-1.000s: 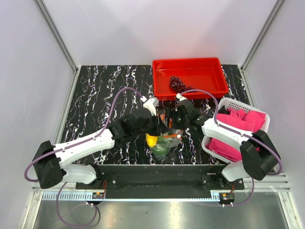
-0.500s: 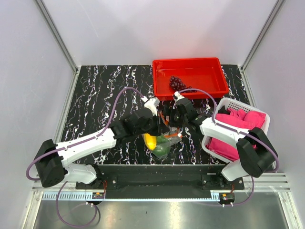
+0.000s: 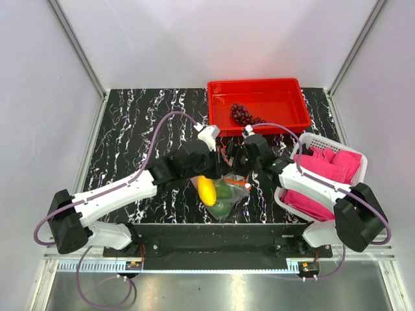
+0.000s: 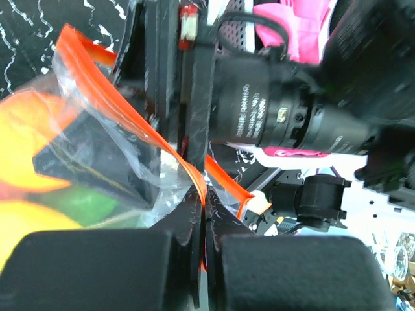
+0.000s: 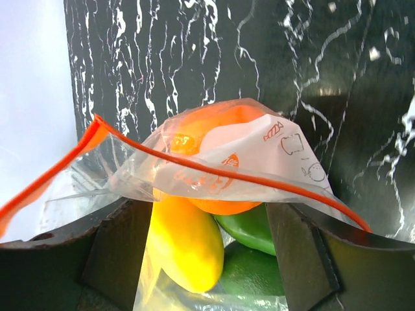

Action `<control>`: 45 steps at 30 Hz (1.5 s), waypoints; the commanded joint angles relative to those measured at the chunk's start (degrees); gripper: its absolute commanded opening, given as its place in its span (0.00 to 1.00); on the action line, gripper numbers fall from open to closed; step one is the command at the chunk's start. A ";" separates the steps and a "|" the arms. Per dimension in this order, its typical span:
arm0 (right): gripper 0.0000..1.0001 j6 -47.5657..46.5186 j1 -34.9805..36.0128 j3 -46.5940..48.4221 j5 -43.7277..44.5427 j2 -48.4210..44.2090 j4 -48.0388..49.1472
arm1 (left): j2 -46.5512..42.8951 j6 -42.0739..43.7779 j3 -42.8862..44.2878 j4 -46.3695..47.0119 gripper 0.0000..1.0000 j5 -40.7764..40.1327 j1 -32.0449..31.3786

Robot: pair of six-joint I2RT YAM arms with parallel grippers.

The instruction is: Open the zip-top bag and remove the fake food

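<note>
Bag (image 3: pixel 226 194) centre frame, below tray (image 3: pixel 220 97); print reads "PIZZA", other orange print illegible. Left gripper (image 4: pixel 202 214) pinched on zip strip (image 4: pixel 130 110). Right gripper (image 5: pixel 207 217) wide, bag between. Yellow fruit (image 5: pixel 185 243), orange ball (image 5: pixel 222 205), pepper (image 5: pixel 256 227) inside, partly hidden. Grapes (image 3: pixel 242 115) in tray.

place: robot lab cell | evidence: plain white walls (image 3: pixel 214 39), aluminium frame rails (image 3: pixel 78 48), marble-print table (image 3: pixel 142 123)

White panel printed on zip-top bag (image 5: pixel 123 178): "PIZZA" in orange letters
Black cylinder (image 4: pixel 259 97): small white print, unreadable
</note>
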 commanded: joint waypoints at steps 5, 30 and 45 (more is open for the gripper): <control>0.86 4.61 0.52 -2.70 -0.07 -3.07 -0.19 | 3.05 1.23 5.82 2.75 0.00 3.31 -0.18; 0.56 -2.24 0.52 -1.30 7.22 4.84 5.88 | -1.24 -0.18 -0.50 3.89 0.00 1.11 -1.14; 0.06 -8.40 0.61 1.78 2.32 -5.52 -0.97 | -9.42 -0.54 -5.26 1.43 0.00 -7.06 -0.53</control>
